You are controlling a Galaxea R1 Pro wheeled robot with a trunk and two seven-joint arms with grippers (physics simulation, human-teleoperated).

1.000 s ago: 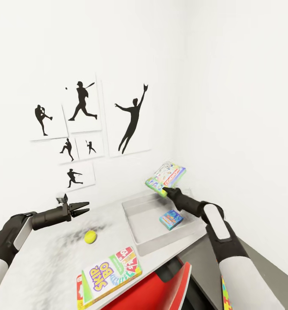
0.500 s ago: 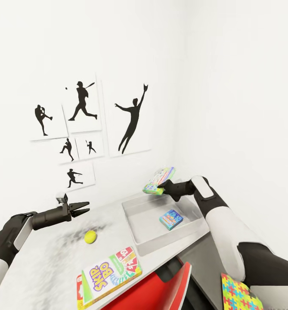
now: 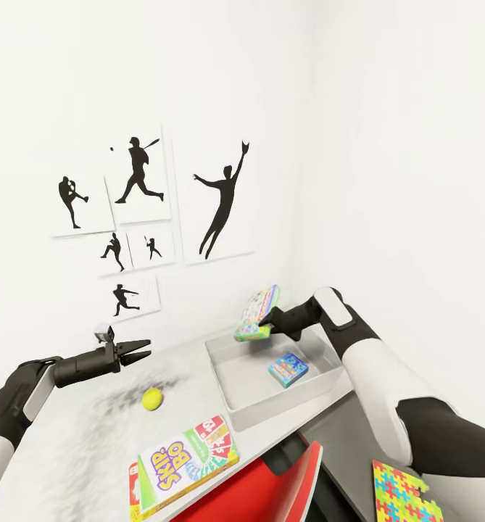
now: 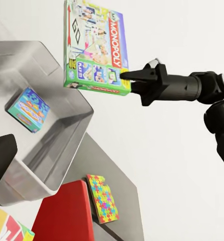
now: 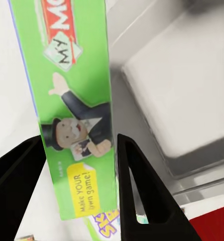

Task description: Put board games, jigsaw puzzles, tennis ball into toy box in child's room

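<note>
My right gripper (image 3: 269,323) is shut on the green-edged board game (image 3: 256,313), a Monopoly box (image 4: 94,47) held tilted on edge above the far side of the toy box (image 3: 231,406). The right wrist view has its green side (image 5: 77,115) between the fingers (image 5: 142,201), with the toy box (image 5: 192,100) below. A light blue board game (image 3: 288,369) lies inside the box. The tennis ball (image 3: 152,398) and the SKIP BO game (image 3: 188,457) rest on the table (image 3: 75,442). My left gripper (image 3: 142,350) hovers open above the table, left of the ball. A jigsaw puzzle (image 3: 405,493) lies low at the right.
A red chair (image 3: 271,486) stands against the table's near edge, and the puzzle (image 4: 103,198) lies on a darker grey surface (image 3: 343,442) beside it. Black sports-silhouette pictures (image 3: 137,210) hang on the white wall behind. The room corner is just past the toy box.
My right arm has swung its elbow up and carried the green-edged game left and lower, from above the toy box's far right corner to over its far side. The left arm has stayed still.
</note>
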